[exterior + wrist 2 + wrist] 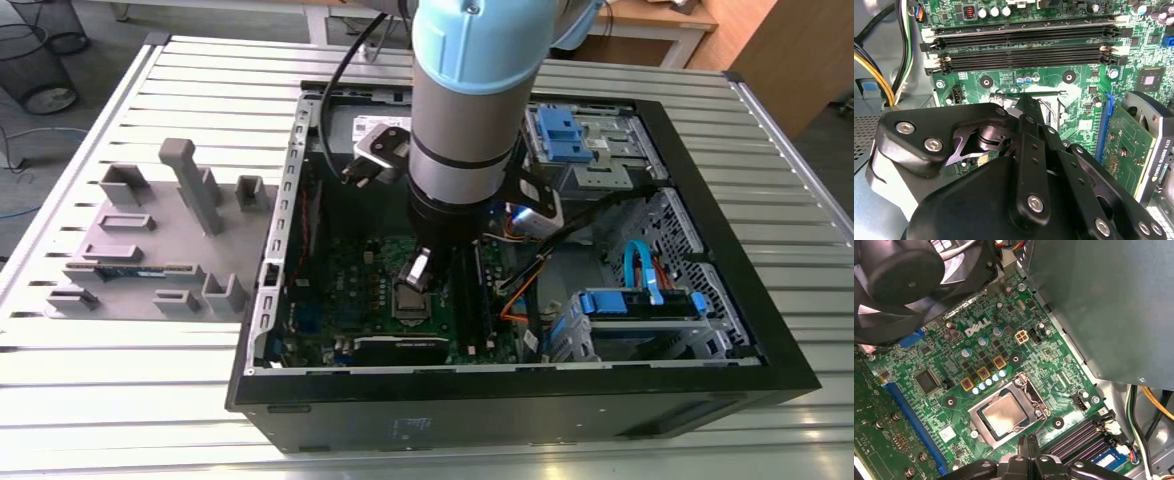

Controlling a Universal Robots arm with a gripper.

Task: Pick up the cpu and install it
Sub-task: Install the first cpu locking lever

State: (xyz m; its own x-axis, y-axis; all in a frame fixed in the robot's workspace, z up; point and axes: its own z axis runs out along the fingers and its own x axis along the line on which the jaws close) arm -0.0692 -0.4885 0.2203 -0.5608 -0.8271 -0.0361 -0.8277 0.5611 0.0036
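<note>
Lying flat, face-up, near the middle of the green motherboard (929, 410): small square silver-grey cpu (1003, 417), no long axis, seated in the metal-framed square socket (1024, 387). Black gripper (1027, 442) closed, empty, at the socket's edge. In the exterior view, the grey-blue arm (467, 100) leaves the socket visible.
</note>
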